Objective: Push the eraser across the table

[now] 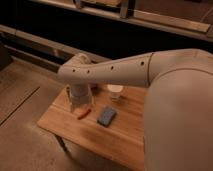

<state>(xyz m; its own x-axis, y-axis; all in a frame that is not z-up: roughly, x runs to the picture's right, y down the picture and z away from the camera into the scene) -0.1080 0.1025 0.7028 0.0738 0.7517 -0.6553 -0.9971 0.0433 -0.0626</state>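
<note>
A small wood-plank table (60, 122) with dark thin legs stands below my arm. A dark blue-grey rectangular eraser (106, 115) lies flat near the middle of the top. My gripper (79, 102) hangs at the end of the white arm over the table's left part, to the left of the eraser and apart from it. A small orange-red object (84, 113) lies on the table just below the gripper, between it and the eraser.
A white cup (115, 91) stands on the table behind the eraser. My white arm (175, 100) covers the table's right side. A dark wall with rails runs behind. Bare floor (25, 135) lies to the left and front.
</note>
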